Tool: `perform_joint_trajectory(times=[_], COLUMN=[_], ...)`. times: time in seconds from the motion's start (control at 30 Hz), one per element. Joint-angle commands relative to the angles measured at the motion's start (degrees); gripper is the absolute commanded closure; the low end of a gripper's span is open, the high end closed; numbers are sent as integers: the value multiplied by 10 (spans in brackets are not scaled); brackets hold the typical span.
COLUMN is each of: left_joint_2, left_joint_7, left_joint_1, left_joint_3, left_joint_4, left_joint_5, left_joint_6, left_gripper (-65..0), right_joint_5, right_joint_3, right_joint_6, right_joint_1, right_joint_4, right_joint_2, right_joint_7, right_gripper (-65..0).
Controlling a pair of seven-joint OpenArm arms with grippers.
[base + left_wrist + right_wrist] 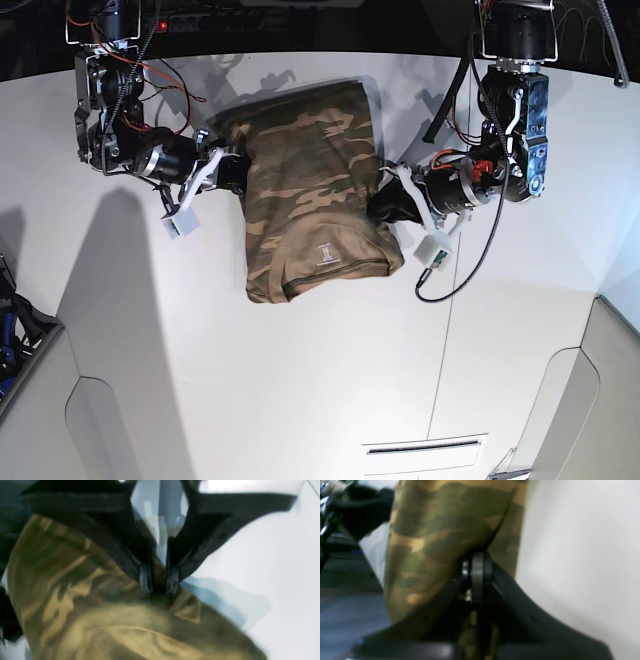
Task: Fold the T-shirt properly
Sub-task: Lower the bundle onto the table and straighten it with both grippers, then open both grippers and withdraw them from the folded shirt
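Note:
The camouflage T-shirt (310, 190) hangs partly folded over the white table (300, 380), its collar and label facing the near edge. My left gripper (388, 203) is shut on the shirt's right edge. In the left wrist view its fingertips (146, 580) pinch the cloth (100, 610), which lifts off the table there. My right gripper (235, 166) is shut on the shirt's left edge. In the right wrist view its gripper (477, 566) is closed, and the cloth (440, 525) hangs stretched above it.
Red and black cables (470, 250) hang from both arms. The table's curved left edge (60, 300) borders dark floor. A panel seam (450, 330) runs down the table on the right. Dark equipment (357, 507) shows past the table in the right wrist view.

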Motion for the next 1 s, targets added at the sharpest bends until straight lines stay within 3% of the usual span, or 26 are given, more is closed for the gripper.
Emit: perform_joint_trajectory(times=[0.0,0.33,0.57,0.73,0.97], left_joint_2=[-3,-10,-37,-38,-56], left_joint_7=[-12,-12,7,46,49], left_joint_1=[-20,-53,-48,2,136], left_joint_3=[-2,-2,-30,-92,-177], left_joint_4=[2,-16,16,86,172], left_joint_5=[-12,7,-35,-62,-95], left_joint_6=[-2,-2,-2,-3,-11], left_gripper=[-97,-97,-97,-97,-97], right_joint_5=[13,15,-8,4,14], right_joint_3=[1,1,17,48,58], right_joint_6=[2,2,2,2,1], right_joint_1=[3,-2,0,-15,-65], right_joint_4=[8,8,20,64,151], right_joint_2=[-3,-13,-4,28,85], right_joint_7=[4,4,-7,-24,-42], right_gripper=[0,0,0,0,0])
